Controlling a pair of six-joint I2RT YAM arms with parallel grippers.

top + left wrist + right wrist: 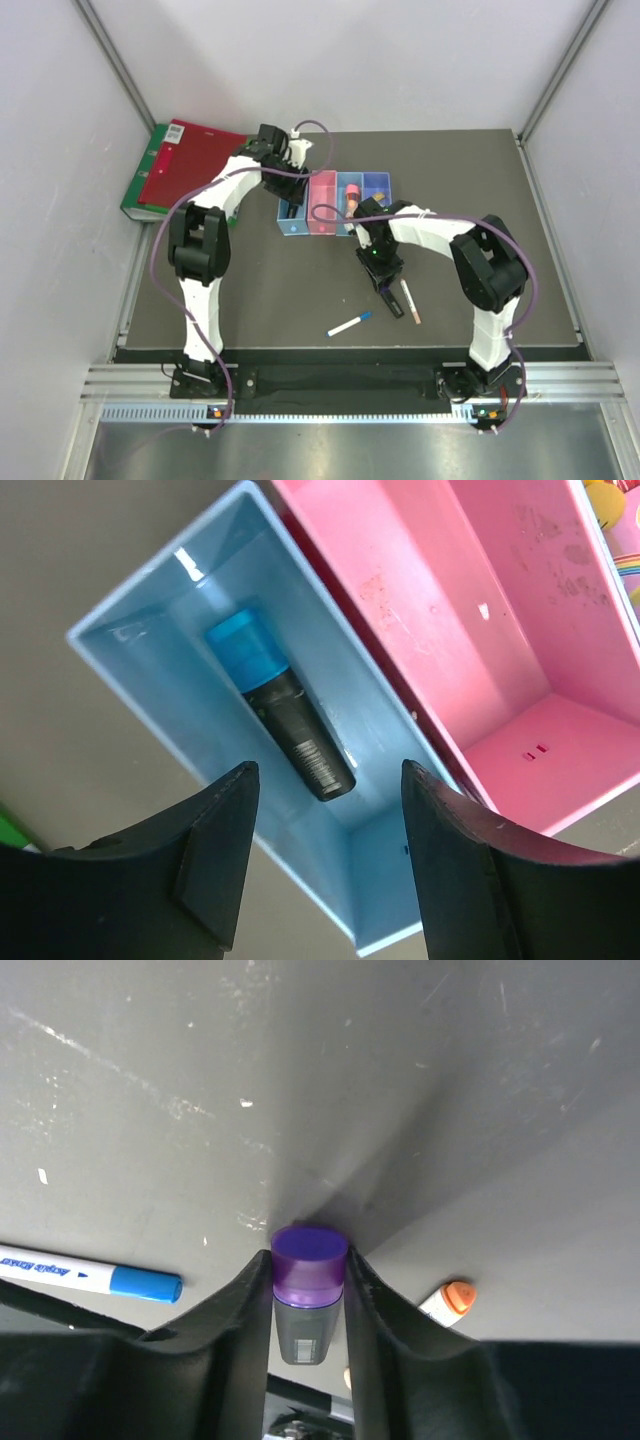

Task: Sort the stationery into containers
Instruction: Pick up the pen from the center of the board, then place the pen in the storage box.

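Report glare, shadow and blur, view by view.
Top external: even light, sharp, only faint arm shadows on the table. Left wrist: small white glints on the light blue bin and pink bin; left fingers dark and soft. Right wrist: purple-black highlighter fairly sharp, right fingers in silhouette, grey shadow fanning behind it.

Pale grey walls (400, 60) enclose a dark grey table (280, 290) edged by an aluminium rail (570, 375)
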